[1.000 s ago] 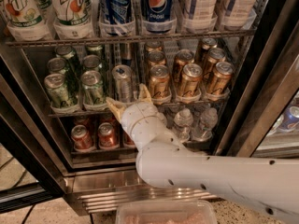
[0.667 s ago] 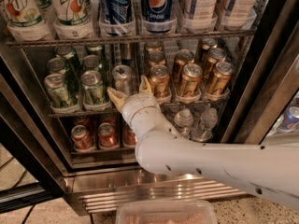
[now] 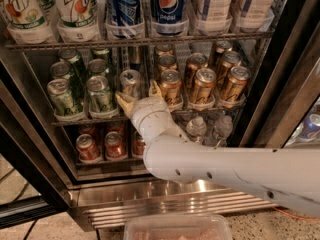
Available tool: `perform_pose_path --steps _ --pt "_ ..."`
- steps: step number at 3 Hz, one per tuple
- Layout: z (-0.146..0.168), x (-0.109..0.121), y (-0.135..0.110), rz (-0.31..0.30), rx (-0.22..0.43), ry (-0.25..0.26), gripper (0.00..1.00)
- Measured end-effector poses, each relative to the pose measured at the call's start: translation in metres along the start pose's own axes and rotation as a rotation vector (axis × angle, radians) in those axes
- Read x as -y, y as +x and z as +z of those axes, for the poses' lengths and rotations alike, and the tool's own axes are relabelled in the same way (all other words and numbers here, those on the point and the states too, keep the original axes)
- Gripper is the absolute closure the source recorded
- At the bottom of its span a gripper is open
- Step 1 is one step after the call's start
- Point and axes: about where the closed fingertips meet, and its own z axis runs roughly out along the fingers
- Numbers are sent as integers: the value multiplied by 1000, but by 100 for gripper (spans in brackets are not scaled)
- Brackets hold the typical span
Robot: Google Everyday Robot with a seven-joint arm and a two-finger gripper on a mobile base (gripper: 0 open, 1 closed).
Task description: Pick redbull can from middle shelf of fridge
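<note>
The redbull can stands on the middle shelf of the fridge, green cans left, gold cans right. The gripper is at its near side, fingers spread wide on either side, holding nothing.

Your matt, cream plastic gripper, fingers spread, sat at the glossy metal redbull can on the middle shelf of wire. Green cans and gold cans gleamed, and the fridge showed its ribbed, polished steel base.
</note>
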Motion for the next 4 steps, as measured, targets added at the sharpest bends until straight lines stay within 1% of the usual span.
perform_pose_path --steps 1,2,3,4 --pt "0 0 0 0 0 0 56" --pt "0 0 0 0 0 0 79" --pt "0 0 0 0 0 0 99" --pt "0 0 0 0 0 0 100"
